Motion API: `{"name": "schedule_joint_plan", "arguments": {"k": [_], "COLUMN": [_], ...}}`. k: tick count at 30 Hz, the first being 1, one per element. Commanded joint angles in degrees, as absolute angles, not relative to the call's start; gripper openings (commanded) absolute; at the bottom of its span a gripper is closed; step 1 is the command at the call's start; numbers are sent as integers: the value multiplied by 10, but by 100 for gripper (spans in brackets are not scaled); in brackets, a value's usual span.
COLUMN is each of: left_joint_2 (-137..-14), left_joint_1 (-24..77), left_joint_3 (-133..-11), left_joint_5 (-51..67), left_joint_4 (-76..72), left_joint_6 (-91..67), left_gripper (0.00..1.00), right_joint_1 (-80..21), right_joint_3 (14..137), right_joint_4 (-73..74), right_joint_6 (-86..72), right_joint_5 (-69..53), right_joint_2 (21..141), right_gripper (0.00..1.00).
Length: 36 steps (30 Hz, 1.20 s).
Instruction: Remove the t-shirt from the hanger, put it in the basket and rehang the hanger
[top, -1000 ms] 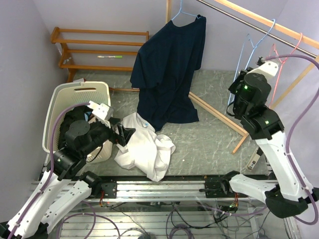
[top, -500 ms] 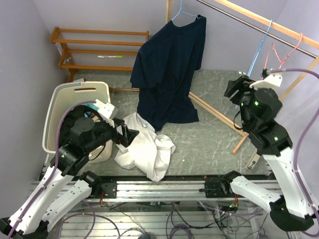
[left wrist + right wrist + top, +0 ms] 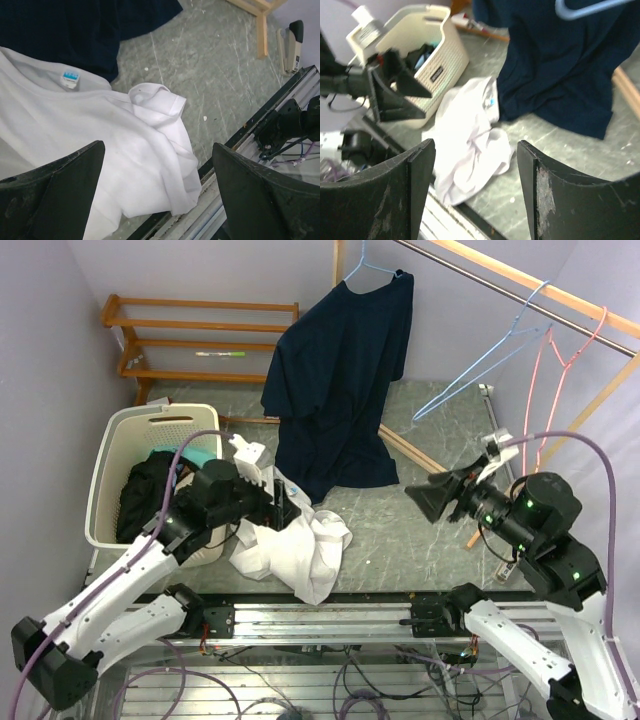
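Blue hanger (image 3: 478, 365) tilted loose; right gripper (image 3: 425, 498) opened, swung low leftward.

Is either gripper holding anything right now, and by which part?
Nothing is held. The left gripper stands open above the white t-shirt; the right gripper is open, empty.

Grey table (image 3: 410, 540) w/ white tee (image 3: 300, 550), basket (image 3: 108, 465), stapler (image 3: 292, 44).

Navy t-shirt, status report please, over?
Left gripper open, right gripper open, both empty. Navy t-shirt hangs on its hanger. White shirt heaped below it.
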<state>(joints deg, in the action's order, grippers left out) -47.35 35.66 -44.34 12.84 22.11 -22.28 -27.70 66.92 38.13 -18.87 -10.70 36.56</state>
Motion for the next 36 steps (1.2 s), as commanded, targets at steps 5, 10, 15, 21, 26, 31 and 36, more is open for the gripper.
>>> {"name": "schedule_joint_plan", "arguments": {"k": [5,10,15,21,26,31,36], "left_joint_2": [-590,-643,-720,-788,-830,-872,-864], "left_joint_1": [532,564,598,607,607,607,606], "left_joint_3": [-467,-453,-476,-464,-441,-437,-447], "left_joint_5": [-84,-146,-256,-266,-269,-288,-293], "left_joint_4": [226,226,297,257,218,211,220], "left_joint_6": [-299,-351,-399,-416,-430,-439,-416], "left_gripper": [99,99,99,99,99,99,11], "right_joint_1": [-275,-275,-275,-275,-275,-275,-275], "right_joint_3": [603,561,525,501,489,490,492], "right_joint_4": [455,439,420,407,409,410,412], "right_joint_6": [-196,-209,-218,-224,-226,-226,-226], "right_joint_5": [-204,-209,-202,-208,-205,-203,-200], "right_joint_2": [290,272,265,262,256,259,261], "right_gripper": [66,65,64,63,63,63,63]}}
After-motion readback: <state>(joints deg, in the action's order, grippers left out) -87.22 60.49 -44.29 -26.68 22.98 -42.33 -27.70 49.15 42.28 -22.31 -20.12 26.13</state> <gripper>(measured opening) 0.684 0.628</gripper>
